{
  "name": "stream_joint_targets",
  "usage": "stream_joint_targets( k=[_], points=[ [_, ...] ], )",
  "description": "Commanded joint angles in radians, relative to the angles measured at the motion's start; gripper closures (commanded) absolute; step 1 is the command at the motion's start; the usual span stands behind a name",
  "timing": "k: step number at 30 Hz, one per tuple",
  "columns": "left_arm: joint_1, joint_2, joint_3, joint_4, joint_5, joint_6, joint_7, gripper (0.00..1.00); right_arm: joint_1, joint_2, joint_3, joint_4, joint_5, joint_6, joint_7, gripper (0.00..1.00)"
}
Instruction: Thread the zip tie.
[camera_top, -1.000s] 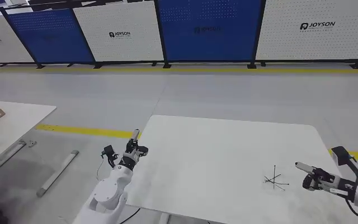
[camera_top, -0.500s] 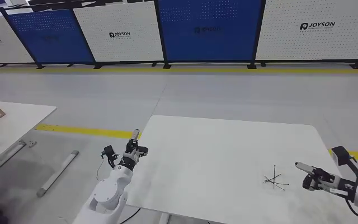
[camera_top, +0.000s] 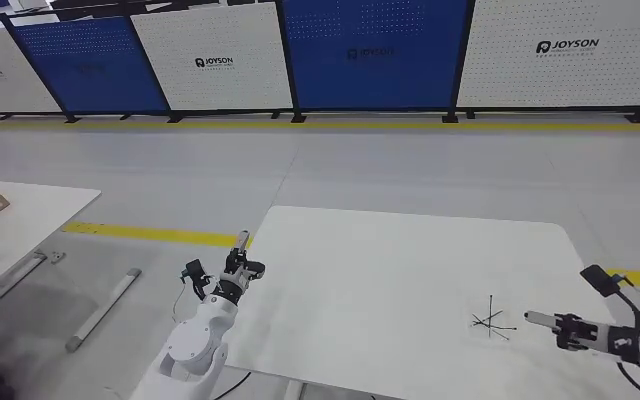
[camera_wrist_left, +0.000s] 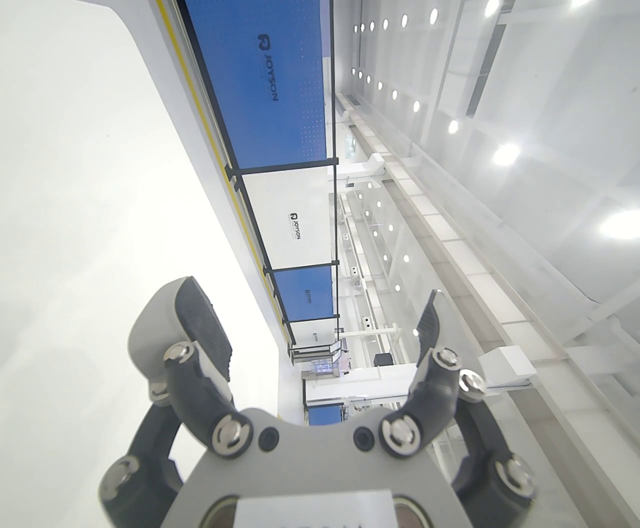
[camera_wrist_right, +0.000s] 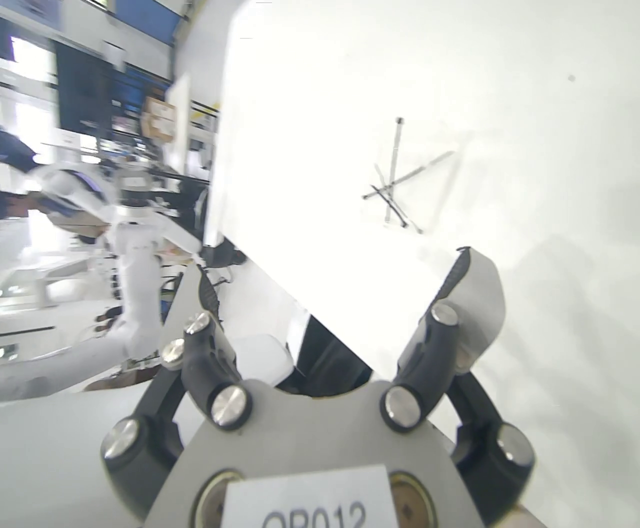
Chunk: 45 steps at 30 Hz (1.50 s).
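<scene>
Approach stage; nothing grasped. The zip ties (camera_top: 491, 322) lie crossed on the table (camera_top: 400, 270), near its right edge. My right end effector (camera_wrist_right: 332, 270) is wide open and empty, near them; my left end effector (camera_wrist_left: 310, 300) is open and empty, well apart. Next, I judge, I must pinch one strap.

surface: white table (camera_top: 400, 260) | on it: black zip ties (camera_top: 491, 322), crossed, near right front corner
</scene>
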Motion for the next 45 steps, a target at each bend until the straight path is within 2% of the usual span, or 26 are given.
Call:
stream_joint_targets(
  k=[1,13,16,20,25,28,30,33,34,45],
  points=[
    [0.000,0.000,0.000,0.000,0.000,0.000,0.000,0.00,0.001,0.001,-0.001,0.002,0.016,0.001,0.000,0.00],
    [0.000,0.000,0.000,0.000,0.000,0.000,0.000,0.00,0.000,0.000,-0.012,-0.003,0.011,-0.005,0.000,0.00],
    [0.000,0.000,0.000,0.000,0.000,0.000,0.000,0.00,0.042,0.003,-0.091,0.011,-0.026,-0.034,0.000,0.00],
    [0.000,0.000,0.000,0.000,0.000,0.000,0.000,0.00,0.117,0.017,-0.189,0.077,0.016,-0.053,0.000,0.00],
    [0.000,0.000,0.000,0.000,0.000,0.000,0.000,0.00,0.201,0.035,-0.288,0.153,0.054,-0.038,0.000,0.00],
    [0.000,0.000,0.000,0.000,0.000,0.000,0.000,0.00,0.270,0.040,-0.360,0.221,0.044,0.001,0.000,0.00],
    [0.000,0.000,0.000,0.000,0.000,0.000,0.000,0.00,0.312,0.040,-0.424,0.266,0.083,-0.006,0.000,0.00],
    [0.000,0.000,0.000,0.000,0.000,0.000,0.000,0.00,0.352,0.051,-0.478,0.295,0.076,0.000,0.000,0.00],
    [0.000,0.000,0.000,0.000,0.000,0.000,0.000,0.00,0.358,0.057,-0.483,0.298,0.084,0.008,0.000,0.00],
    [0.000,0.000,0.000,0.000,0.000,0.000,0.000,0.00,0.358,0.057,-0.483,0.298,0.084,0.008,0.000,0.00]
  ],
)
